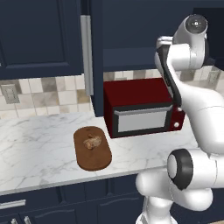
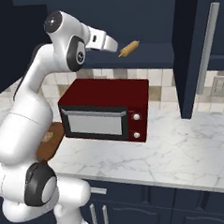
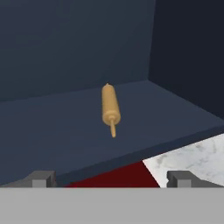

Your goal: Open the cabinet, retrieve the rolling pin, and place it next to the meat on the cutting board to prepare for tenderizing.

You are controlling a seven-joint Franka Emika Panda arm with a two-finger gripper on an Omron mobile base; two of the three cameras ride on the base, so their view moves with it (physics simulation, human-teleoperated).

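Left of the microwave (image 1: 142, 113), on the marble counter (image 1: 39, 140), we recorded the cutting board (image 1: 92, 148) lying flat, with the meat (image 1: 92, 141) resting on its far half. Above the microwave, the cabinet (image 2: 143, 55) stood with its doors swung outward; one door (image 1: 89, 57) hung edge-on above the microwave's left end, its silver bar handle (image 1: 87, 54) facing us. In the right base view, the second door (image 2: 194, 52) projected forward to the right of the microwave.

Directly above the microwave, on the cabinet's bottom shelf (image 3: 65, 127), we noted the rolling pin (image 3: 110, 107) lying flat, one peg handle pointing outward toward the shelf edge. The gripper (image 3: 112, 179) was positioned in front of that shelf, above the microwave top and apart from the rolling pin. Its fingertips (image 3: 39, 178) stood wide apart with nothing between them: we logged the jaws as released.
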